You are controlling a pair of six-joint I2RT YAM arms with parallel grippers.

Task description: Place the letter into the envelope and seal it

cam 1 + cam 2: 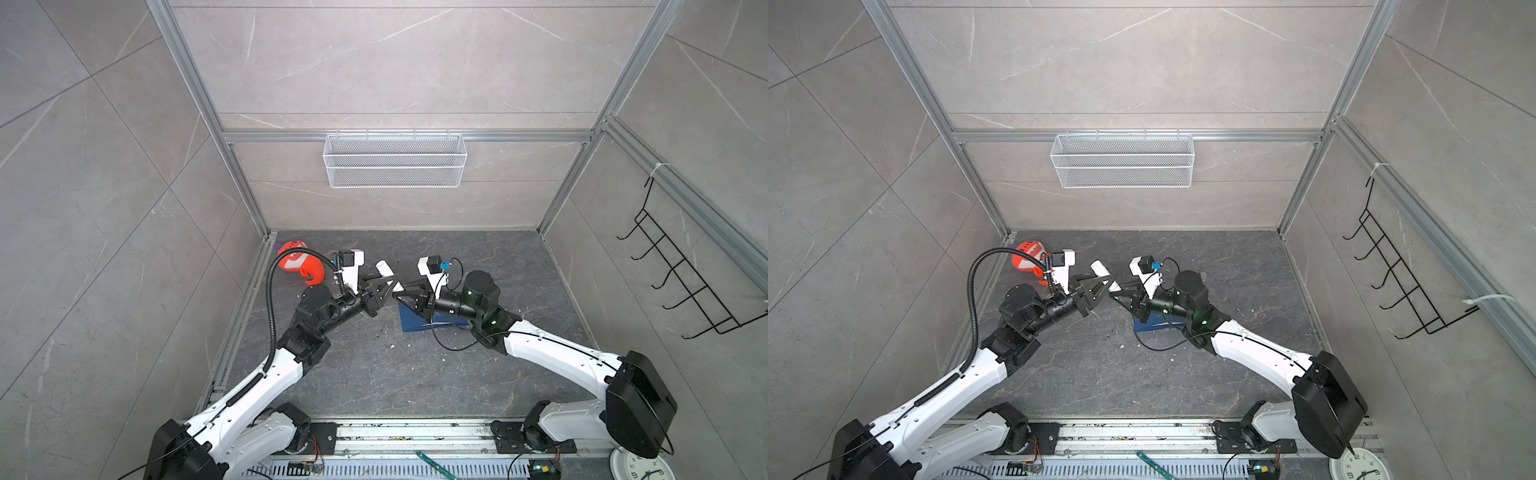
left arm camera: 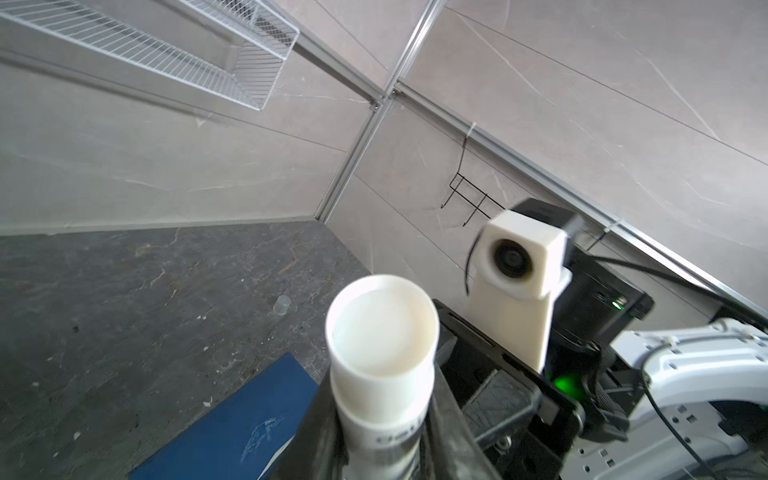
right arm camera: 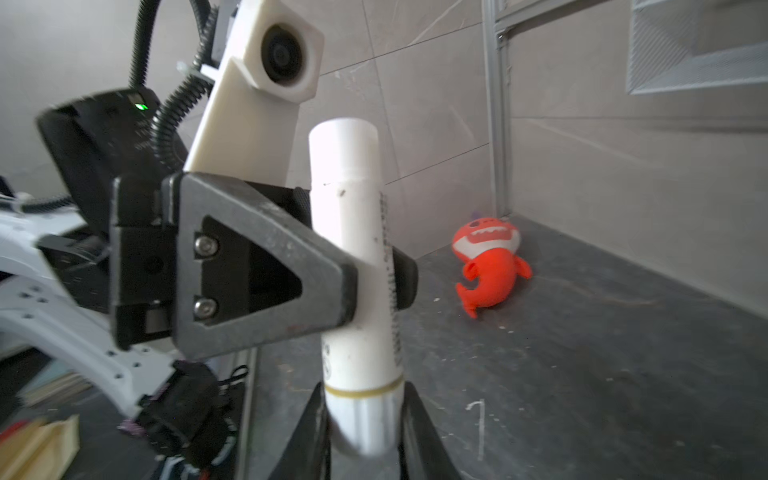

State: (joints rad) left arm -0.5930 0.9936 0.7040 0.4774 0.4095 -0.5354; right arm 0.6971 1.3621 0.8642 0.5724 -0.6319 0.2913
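Sealing seems the stage at hand: left gripper (image 3: 376, 276) clamps the white glue stick (image 3: 349, 208) mid-body and right gripper (image 3: 363, 432) pinches its cap, above the navy envelope (image 2: 232, 419) lying near the middle of the tabletop (image 1: 365, 374), the letter out of sight, presumably inside, the flap not yet glued.

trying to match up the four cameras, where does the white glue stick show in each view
In a top view: glue stick just below centre, tilted.
In a top view: glue stick left of centre, just below mid-height.
Left wrist: close up, seen end-on.
Right wrist: close up, seen side-on, orange toy behind it.
Shared landmark: the white wire basket on the wall, in all four.
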